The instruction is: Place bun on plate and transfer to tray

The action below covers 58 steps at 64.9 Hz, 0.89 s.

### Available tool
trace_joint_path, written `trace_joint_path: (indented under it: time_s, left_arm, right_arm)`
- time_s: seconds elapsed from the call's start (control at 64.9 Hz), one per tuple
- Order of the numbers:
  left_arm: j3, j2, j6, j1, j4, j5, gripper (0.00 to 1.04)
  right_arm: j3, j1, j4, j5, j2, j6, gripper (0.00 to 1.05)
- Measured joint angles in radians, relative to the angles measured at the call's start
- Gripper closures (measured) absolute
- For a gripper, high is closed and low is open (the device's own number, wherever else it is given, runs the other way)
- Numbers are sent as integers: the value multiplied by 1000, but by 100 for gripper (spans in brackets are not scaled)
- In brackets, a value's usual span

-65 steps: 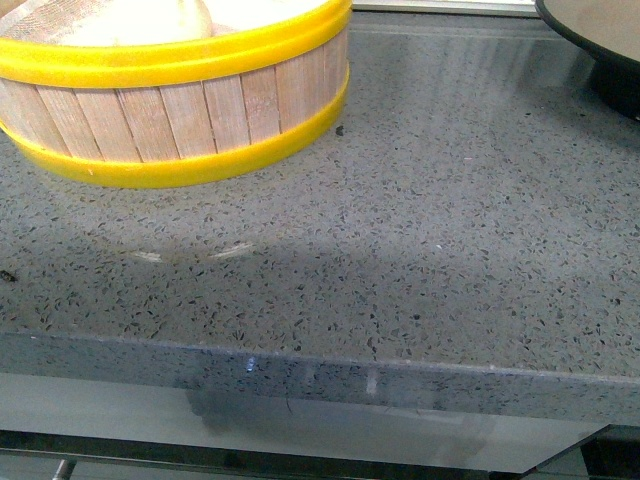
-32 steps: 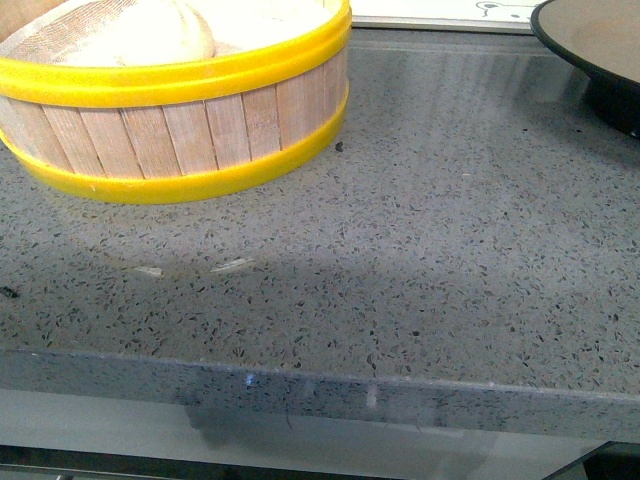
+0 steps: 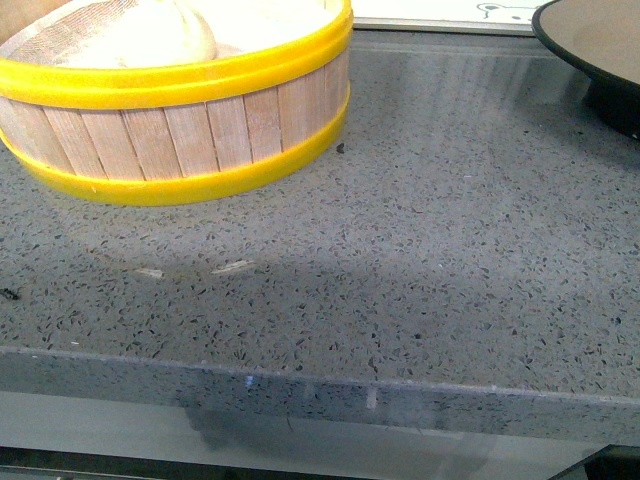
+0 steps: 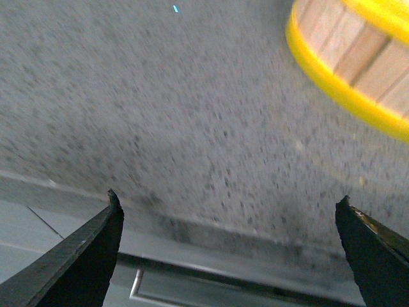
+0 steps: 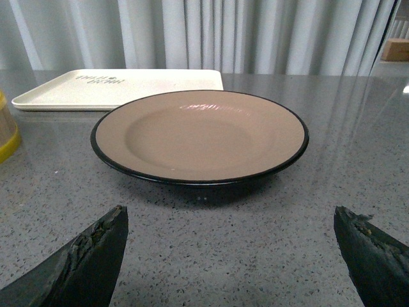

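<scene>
Nothing gripped on either side. The left gripper (image 4: 227, 204) gapes wide and empty over the near edge of the speckled counter (image 3: 420, 250), with the steamer basket (image 3: 200, 130) off to one side; that wrist view is blurred. The right gripper (image 5: 230, 217), spread just as wide and empty, faces the plate (image 5: 198, 137), which sits bare on the counter with the tray (image 5: 115, 86) beyond it. The bun (image 3: 150, 30) lies inside the basket, only its top showing above the yellow rim. Danger ahead: 1 finger clipping that rim would shove the basket, and a hard pinch would likely squash the soft dough.
</scene>
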Motion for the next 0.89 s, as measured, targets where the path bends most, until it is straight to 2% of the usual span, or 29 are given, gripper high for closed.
trace_joint_path:
  time_s: [0.077, 0.2, 0.339, 0.462, 0.693, 0.894]
  left_arm:
    - [38, 35, -2, 48, 59, 14, 7]
    - [97, 143, 0, 55, 158, 14, 7]
    - [240, 365, 23, -59, 316, -40, 7]
    - [381, 531, 53, -149, 352, -56, 7]
    - [710, 861, 141, -363, 263, -73, 7]
    - [823, 987, 190, -458, 179, -68, 7]
  right_arm:
    - [0, 0, 0, -1, 0, 0, 9]
    - [0, 0, 0, 0, 0, 0, 9]
    - [0, 0, 0, 0, 0, 0, 9]
    - [0, 0, 0, 0, 0, 0, 9]
    - [0, 0, 0, 0, 0, 0, 9]
    - [0, 0, 0, 0, 0, 0, 9]
